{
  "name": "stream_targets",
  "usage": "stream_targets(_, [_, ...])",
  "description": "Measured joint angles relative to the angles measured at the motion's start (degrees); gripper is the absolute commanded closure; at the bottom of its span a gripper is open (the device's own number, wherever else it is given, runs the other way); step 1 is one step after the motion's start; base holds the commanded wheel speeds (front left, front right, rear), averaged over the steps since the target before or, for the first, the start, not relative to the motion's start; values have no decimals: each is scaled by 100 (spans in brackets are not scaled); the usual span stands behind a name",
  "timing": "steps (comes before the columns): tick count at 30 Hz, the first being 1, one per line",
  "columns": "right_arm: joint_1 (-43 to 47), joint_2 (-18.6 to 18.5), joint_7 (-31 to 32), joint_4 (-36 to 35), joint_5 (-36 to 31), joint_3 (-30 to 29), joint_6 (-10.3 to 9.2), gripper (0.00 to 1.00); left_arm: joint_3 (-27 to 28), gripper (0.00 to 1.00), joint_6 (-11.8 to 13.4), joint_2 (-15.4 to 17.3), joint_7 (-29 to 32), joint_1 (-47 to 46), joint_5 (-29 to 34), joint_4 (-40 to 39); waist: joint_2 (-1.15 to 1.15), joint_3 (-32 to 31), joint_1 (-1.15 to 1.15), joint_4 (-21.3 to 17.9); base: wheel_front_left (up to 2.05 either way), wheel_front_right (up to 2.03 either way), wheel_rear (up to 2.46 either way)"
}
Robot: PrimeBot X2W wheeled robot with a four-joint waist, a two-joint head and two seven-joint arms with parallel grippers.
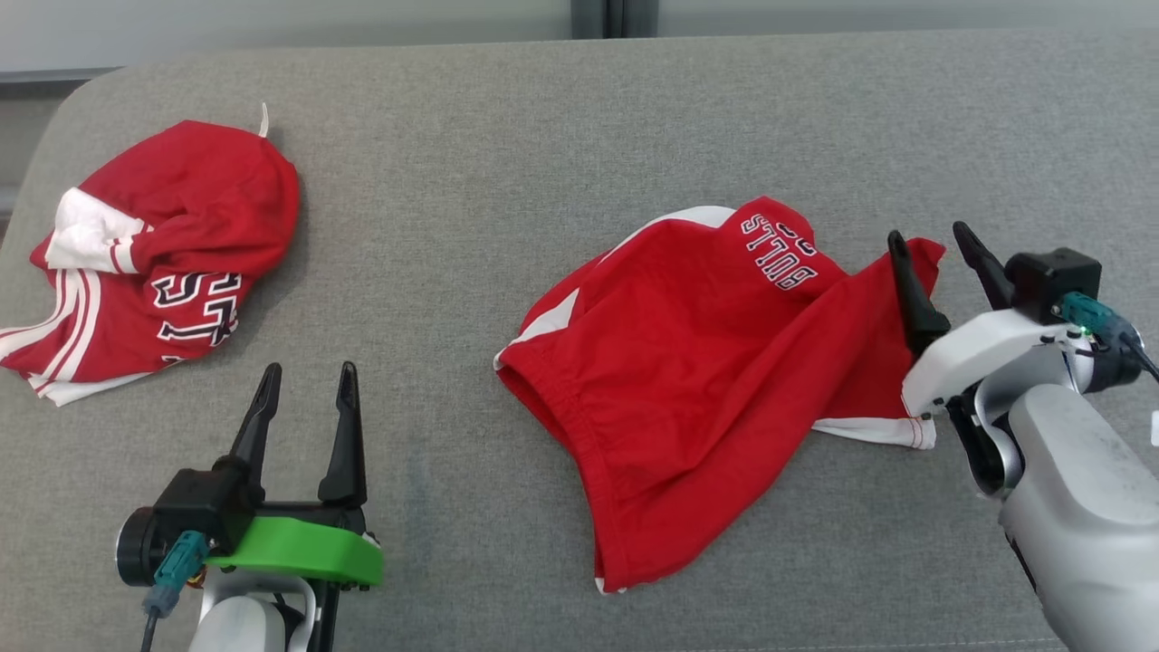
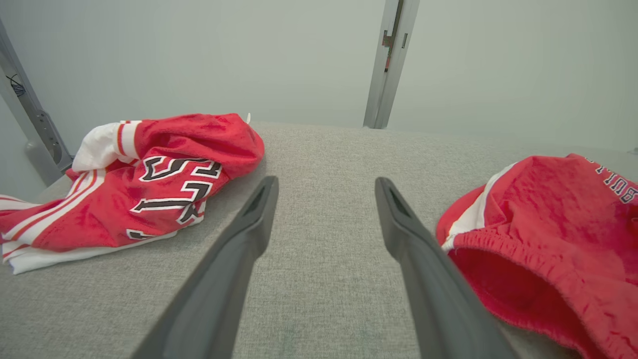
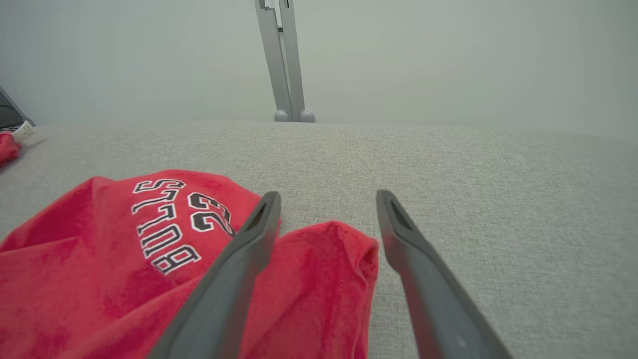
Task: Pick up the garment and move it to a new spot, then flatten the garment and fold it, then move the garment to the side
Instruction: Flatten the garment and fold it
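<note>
So here's what we've got: the crumpled red shorts [image 1: 688, 380] with white side panels and black-and-white BULLS 23 lettering are lying right of centre on the grey woven fabric surface [image 1: 507, 136]. Their elastic waistband opening faces the near left. At the far left we see a bunched-up red jersey [image 1: 172, 263] with white stripes and big black letters, well apart from the shorts.

The right gripper [image 1: 928, 234] is at the shorts' right-hand corner, with its two long dark fingers spread wide and gripping nothing. In its own wrist view one finger [image 3: 239, 269] crosses over the red cloth. The other sits over bare grey fabric just beside the folded corner. Whether either finger actually touches the cloth, we can't tell.

The left gripper [image 1: 308, 371] hangs over bare fabric at the near left, between the two garments. Its jaws are released and wide apart too, nothing in them. From its wrist camera we see the jersey [image 2: 149, 189] off to one side and the shorts [image 2: 548, 214] to the other. A pale metal post [image 3: 286, 60] stands behind the surface against a plain wall
</note>
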Motion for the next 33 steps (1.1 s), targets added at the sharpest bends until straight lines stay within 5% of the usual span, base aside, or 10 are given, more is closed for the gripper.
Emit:
stream_targets(13, [2359,35,-1,-1773,-104,-315,1,0,121,0,-1,-5,0,177,19,-45,0,-297,0,-293,0,0,0])
stream_targets(28, [2173,179,-1,-755,-231,-240,0,0,-41,0,-1,-7,0,165,42,-55,0,-141,0,-111,0,0,0])
stream_targets(29, [2134,227,-1,-667,-198,-231,0,7,-31,0,-1,-7,0,165,42,-51,0,-132,0,-106,0,0,0])
stream_targets(30, [2101,266,-2,-601,-167,-210,0,62,-25,0,-1,-7,0,166,42,-44,0,-131,0,-108,0,0,0])
stream_targets(31, [2063,294,-10,-527,-122,-169,0,76,-11,0,-1,-7,0,169,42,-41,0,-133,0,-119,0,0,0])
stream_targets(32, [2017,303,-11,-477,-93,-131,0,100,-2,0,-1,-5,0,172,42,-33,0,-138,0,-135,0,0,0])
stream_targets(33, [1981,302,-11,-443,-65,-87,0,100,-7,0,-1,-5,0,174,42,-26,0,-145,0,-152,0,0,0])
